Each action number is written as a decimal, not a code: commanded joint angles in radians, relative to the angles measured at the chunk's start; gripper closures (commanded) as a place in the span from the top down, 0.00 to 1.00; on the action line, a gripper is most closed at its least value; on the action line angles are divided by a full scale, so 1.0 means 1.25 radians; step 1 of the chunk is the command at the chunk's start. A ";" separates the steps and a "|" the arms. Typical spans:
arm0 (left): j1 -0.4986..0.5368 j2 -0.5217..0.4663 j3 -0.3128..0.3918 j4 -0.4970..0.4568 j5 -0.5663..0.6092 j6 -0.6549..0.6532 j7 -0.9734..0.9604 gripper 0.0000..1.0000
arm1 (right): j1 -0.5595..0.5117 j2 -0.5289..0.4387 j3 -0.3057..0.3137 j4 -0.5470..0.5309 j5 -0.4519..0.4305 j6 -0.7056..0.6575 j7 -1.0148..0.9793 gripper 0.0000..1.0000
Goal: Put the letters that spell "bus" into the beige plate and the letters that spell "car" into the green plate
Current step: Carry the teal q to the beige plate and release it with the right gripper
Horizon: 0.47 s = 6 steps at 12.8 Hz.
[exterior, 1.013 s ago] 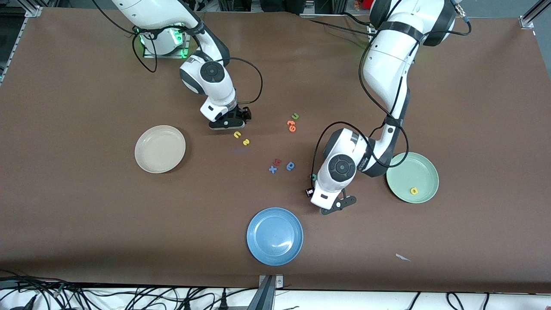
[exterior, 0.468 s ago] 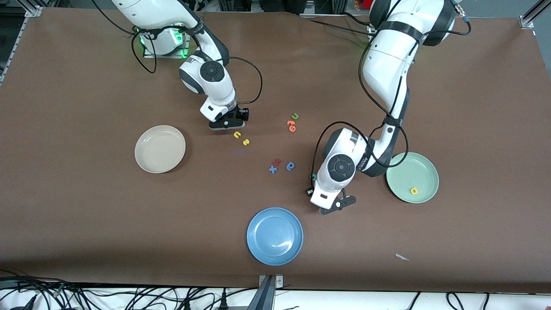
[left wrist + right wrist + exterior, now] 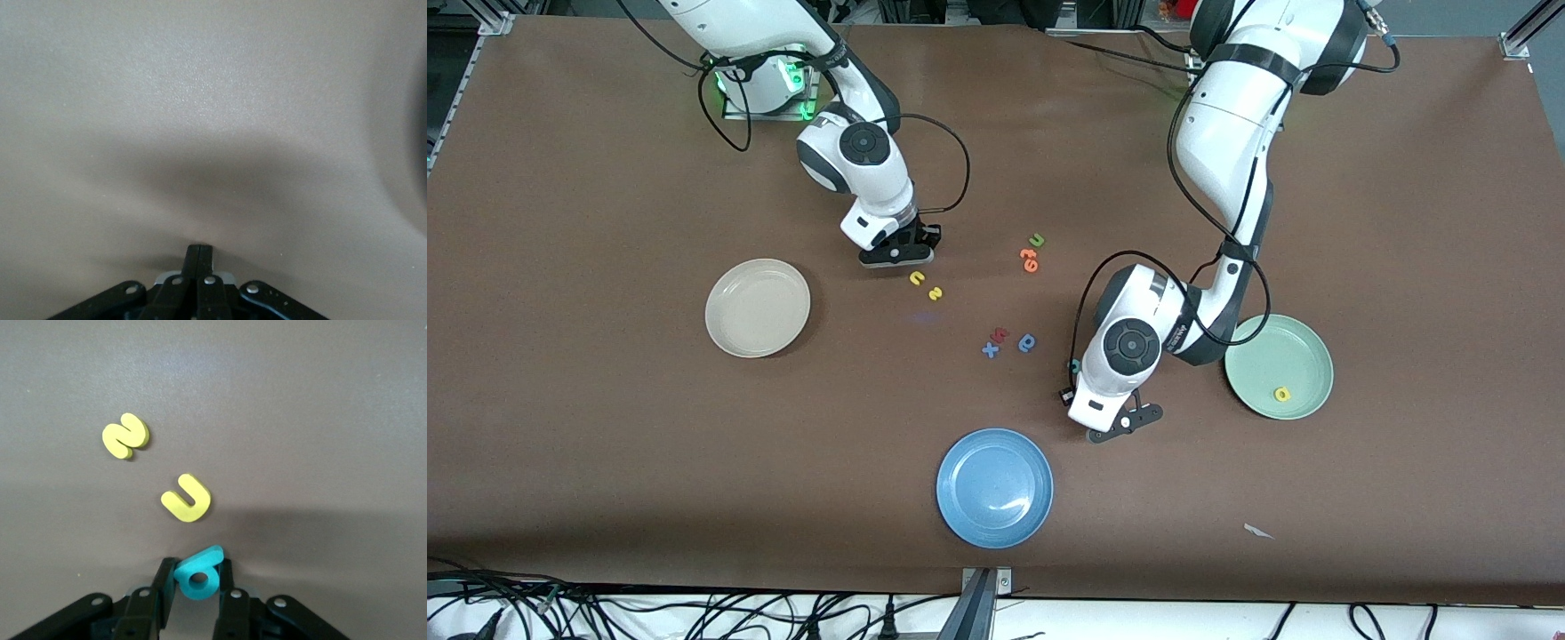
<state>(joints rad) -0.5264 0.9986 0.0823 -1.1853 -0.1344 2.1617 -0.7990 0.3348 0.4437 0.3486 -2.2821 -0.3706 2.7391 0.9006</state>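
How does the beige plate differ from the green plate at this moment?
The beige plate holds nothing, while the green plate holds one yellow letter. The beige plate lies toward the right arm's end of the table; the green plate lies toward the left arm's end and a little nearer to the front camera. Both are round, shallow and similar in size.

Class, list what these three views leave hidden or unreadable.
- Left gripper: the left wrist view shows nothing between its shut fingers.
- Front view: the left arm hides most of a teal letter.
- Front view: the red letter beside the blue x is too small to read.
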 commanded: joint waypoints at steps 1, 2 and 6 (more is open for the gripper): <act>-0.007 0.009 0.005 0.017 0.013 -0.015 0.006 0.00 | 0.001 0.007 -0.008 -0.007 -0.020 0.008 0.010 0.00; -0.007 0.007 0.005 0.017 0.013 -0.030 0.006 0.00 | 0.001 0.002 -0.010 -0.007 -0.020 0.005 0.009 0.00; -0.006 0.003 0.005 0.017 0.012 -0.052 0.006 0.15 | -0.037 -0.076 -0.010 -0.007 -0.021 -0.092 -0.071 0.00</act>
<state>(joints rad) -0.5277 0.9986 0.0823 -1.1804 -0.1344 2.1385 -0.7990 0.3247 0.4223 0.3339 -2.2778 -0.3817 2.6965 0.8704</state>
